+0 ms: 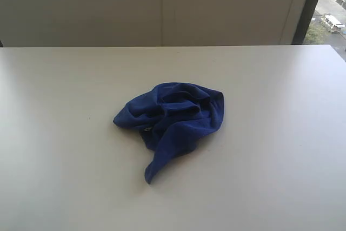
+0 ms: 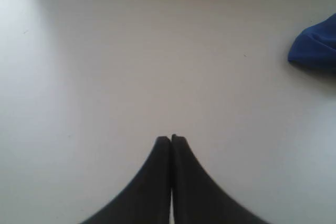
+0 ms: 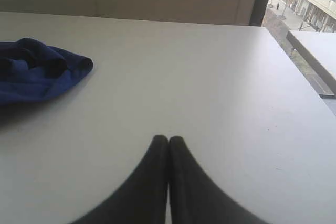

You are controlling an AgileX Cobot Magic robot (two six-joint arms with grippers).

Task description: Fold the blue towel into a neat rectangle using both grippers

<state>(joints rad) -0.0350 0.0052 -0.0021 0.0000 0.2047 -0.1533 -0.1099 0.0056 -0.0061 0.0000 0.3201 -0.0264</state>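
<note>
The blue towel [image 1: 173, 116] lies crumpled and wholly unfolded on the desk [image 1: 65, 177], both the left claw [image 2: 171, 139] and right claw [image 3: 168, 139] closed, empty, and apart from it.

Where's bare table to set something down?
Bare table all around the crumpled blue towel: wide stretches left, right and in front of it, a narrower strip behind, up to the far edge. Only the middle is taken.
</note>
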